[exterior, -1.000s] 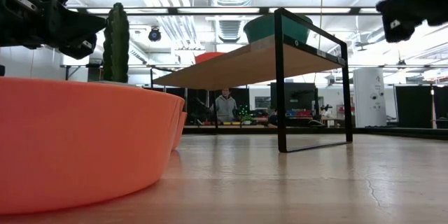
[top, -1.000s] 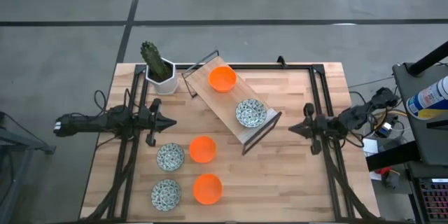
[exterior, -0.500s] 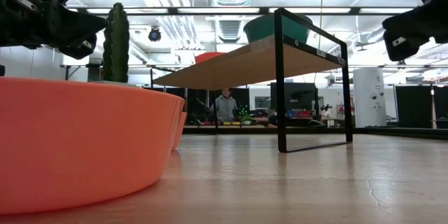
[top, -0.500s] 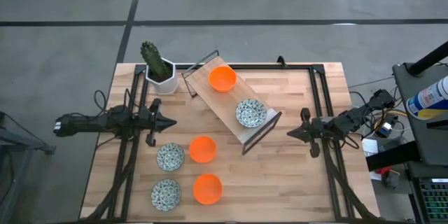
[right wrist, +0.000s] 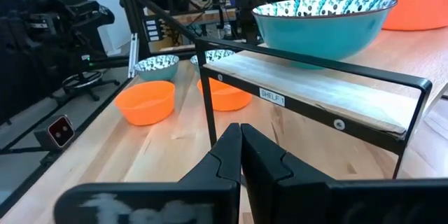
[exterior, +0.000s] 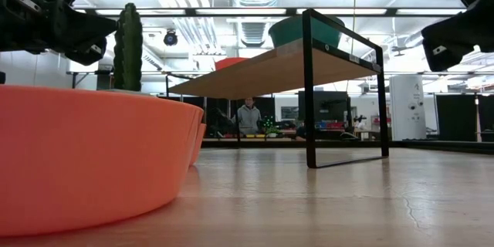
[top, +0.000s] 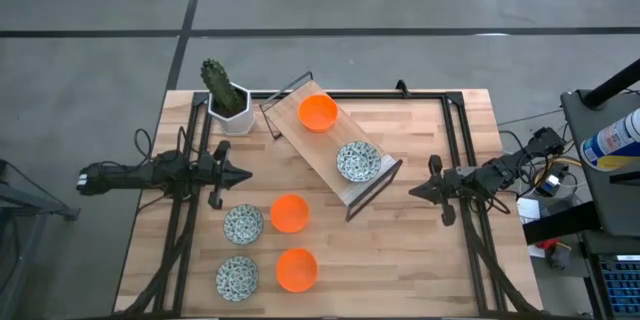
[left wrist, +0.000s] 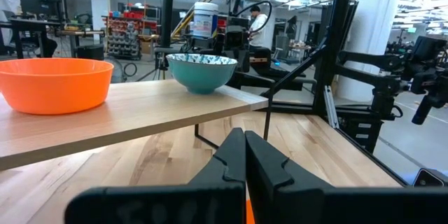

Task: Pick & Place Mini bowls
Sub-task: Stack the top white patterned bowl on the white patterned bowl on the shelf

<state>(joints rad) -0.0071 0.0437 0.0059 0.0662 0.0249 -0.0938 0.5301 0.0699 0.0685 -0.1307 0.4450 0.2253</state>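
- Nearest the front edge of the counter (top: 420,260), a patterned mini bowl (top: 238,276) and an orange mini bowl (top: 296,269) lie side by side, just apart; they look like stock waiting to be lifted.
- One row farther back, a second patterned mini bowl (top: 243,224) and a second orange mini bowl (top: 289,213) sit almost touching, repeating the same pairing, which suggests the four were laid out as a supply grid.
- Beside that second row, the left claw (top: 243,174) hangs above the counter with its fingers pressed together on nothing; pointing inward toward the bowls, it seems parked in a ready pose.
- Opposite, the right claw (top: 415,192) hovers near the shelf's near corner, fingers likewise pressed together and empty, aimed at the shelf as though waiting its turn.
- The slanted wooden shelf (top: 320,150) on its dark frame stands across the middle of the counter, and probably serves as the drop-off.
- On the shelf's nearer end rests a third patterned mini bowl (top: 357,161), teal outside in the wrist views; on its farther end sits a third orange mini bowl (top: 318,113). One of each colour up there hints at two placements done, though I cannot be sure from these views.
- Farthest back, a cactus in a white pot (top: 230,110) stands at the rear left corner, clear of the working area.
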